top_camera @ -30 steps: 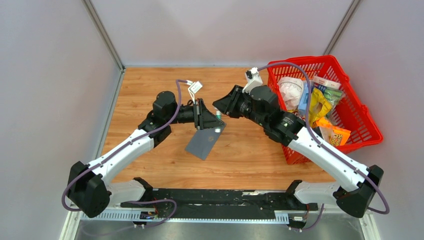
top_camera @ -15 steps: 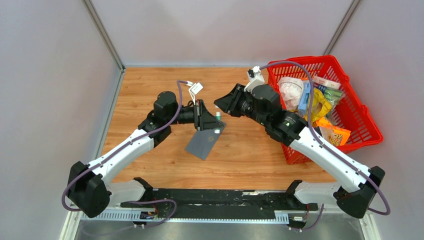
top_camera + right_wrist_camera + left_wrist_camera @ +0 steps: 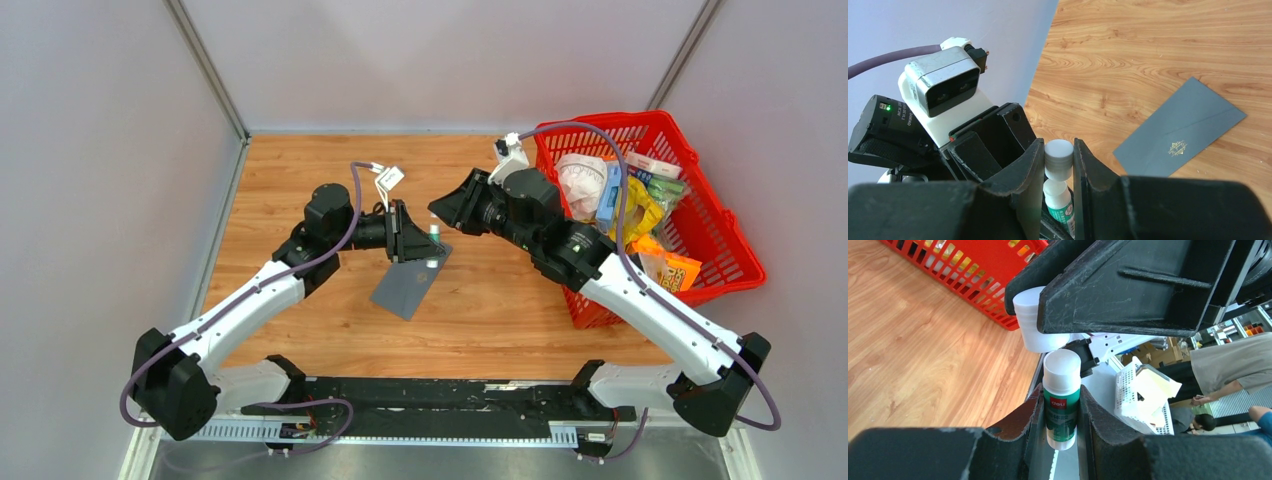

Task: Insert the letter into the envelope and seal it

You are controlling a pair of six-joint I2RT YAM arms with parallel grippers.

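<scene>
The dark grey envelope (image 3: 408,284) lies flat on the wooden table, its gold emblem facing up (image 3: 1180,129). The letter is out of view. High above the envelope's far end, my left gripper (image 3: 428,240) is shut on a green glue stick (image 3: 1061,405) with a white top. My right gripper (image 3: 437,212) faces it tip to tip and is shut on the stick's white cap (image 3: 1058,159). The cap (image 3: 1035,325) sits a little off the stick's white top (image 3: 1057,192), with a small gap between them.
A red plastic basket (image 3: 640,118) full of packets and snack bags stands at the right, close behind my right arm. Bare wood lies left of and in front of the envelope. Grey walls close the table at the back and on both sides.
My right gripper with the cap has shifted slightly back and to the right, away from the left gripper. The left gripper and the envelope have barely moved.
</scene>
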